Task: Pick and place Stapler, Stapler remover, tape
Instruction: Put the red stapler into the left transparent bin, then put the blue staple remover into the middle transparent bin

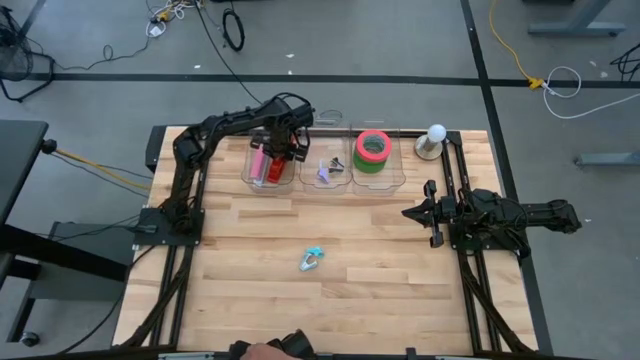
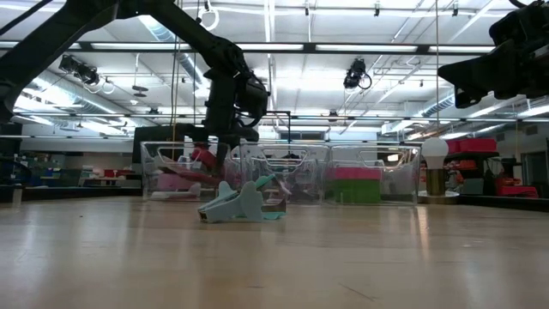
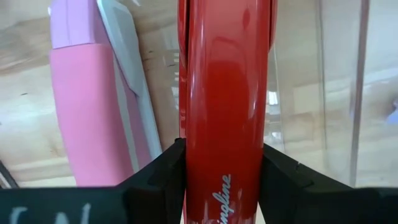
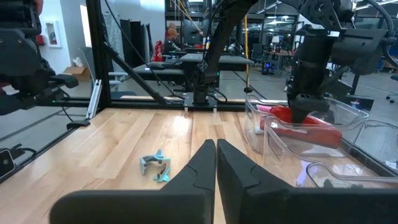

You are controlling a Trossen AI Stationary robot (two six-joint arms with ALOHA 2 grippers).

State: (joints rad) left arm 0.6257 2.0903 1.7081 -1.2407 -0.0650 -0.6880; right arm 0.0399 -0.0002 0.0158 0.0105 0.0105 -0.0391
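Observation:
A red stapler (image 3: pixel 224 93) is between the fingers of my left gripper (image 3: pixel 224 186), which reaches down into the left clear bin (image 1: pixel 248 180) at the table's far side. A pink stapler (image 3: pixel 93 112) lies in that bin beside it. The middle bin holds a purple stapler remover (image 1: pixel 328 170). In the right bin a red tape roll (image 1: pixel 373 145) lies on a green one (image 1: pixel 372 166). A teal stapler remover (image 1: pixel 312 259) lies on the bare table. My right gripper (image 1: pixel 408 212) waits shut at the table's right side. My left gripper pinches the red stapler's two long sides (image 3: pixel 193 168) between its two fingers (image 3: pixel 163 180), coming from above and pointing down, with the fingers across the stapler. The stapler sits inside the bin next to the pink one; whether it rests on the bin's floor I cannot tell.
The three clear bins stand in a row along the far edge. A white round-topped object (image 1: pixel 436 140) stands to the right of them. The wide wooden tabletop (image 1: pixel 380 280) around the teal remover is bare. A person's hand (image 1: pixel 265 352) shows at the near edge.

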